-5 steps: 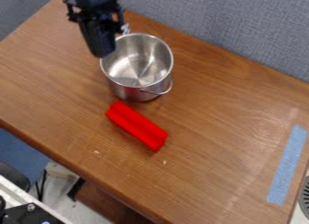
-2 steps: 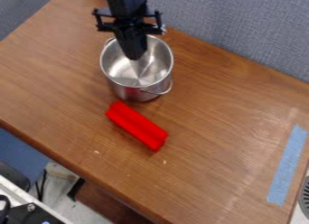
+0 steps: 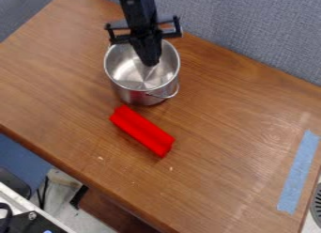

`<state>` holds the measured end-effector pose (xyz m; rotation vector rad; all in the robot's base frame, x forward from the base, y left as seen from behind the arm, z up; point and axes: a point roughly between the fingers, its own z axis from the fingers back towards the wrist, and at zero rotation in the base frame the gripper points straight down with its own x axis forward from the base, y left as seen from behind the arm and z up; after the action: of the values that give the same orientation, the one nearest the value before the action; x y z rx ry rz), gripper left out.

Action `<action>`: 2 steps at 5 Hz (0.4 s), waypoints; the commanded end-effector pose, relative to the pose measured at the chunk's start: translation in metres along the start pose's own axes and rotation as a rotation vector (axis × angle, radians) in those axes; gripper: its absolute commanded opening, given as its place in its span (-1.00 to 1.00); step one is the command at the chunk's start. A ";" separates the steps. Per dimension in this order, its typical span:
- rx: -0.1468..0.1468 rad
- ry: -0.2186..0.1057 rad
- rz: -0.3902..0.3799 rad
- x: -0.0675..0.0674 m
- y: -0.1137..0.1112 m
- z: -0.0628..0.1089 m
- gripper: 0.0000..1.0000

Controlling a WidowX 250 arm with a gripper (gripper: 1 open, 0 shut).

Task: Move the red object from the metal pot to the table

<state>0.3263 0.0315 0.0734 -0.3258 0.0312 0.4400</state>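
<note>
The red object (image 3: 142, 131) is a long bright red block lying flat on the brown wood-grain table (image 3: 238, 133), just in front of the metal pot (image 3: 141, 75). The shiny steel pot stands upright at the back left and nothing shows inside it. My black gripper (image 3: 149, 61) hangs over the pot's opening, fingers pointing down and shut, with nothing held between them. It is well apart from the red block.
A strip of blue tape (image 3: 298, 169) lies near the table's right edge. A grey-blue wall runs behind the table. The table's front-left edge drops to the floor, where dark cables and equipment show at the bottom left.
My gripper has moved right, from beside the pot's left rim to over the pot's opening. The red block and the pot have stayed put.
</note>
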 end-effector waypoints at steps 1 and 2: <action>-0.021 -0.156 0.145 0.002 -0.005 0.074 -1.00; -0.031 -0.168 0.070 0.004 0.030 0.073 -1.00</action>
<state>0.3114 0.0839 0.1194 -0.3196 -0.0826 0.5523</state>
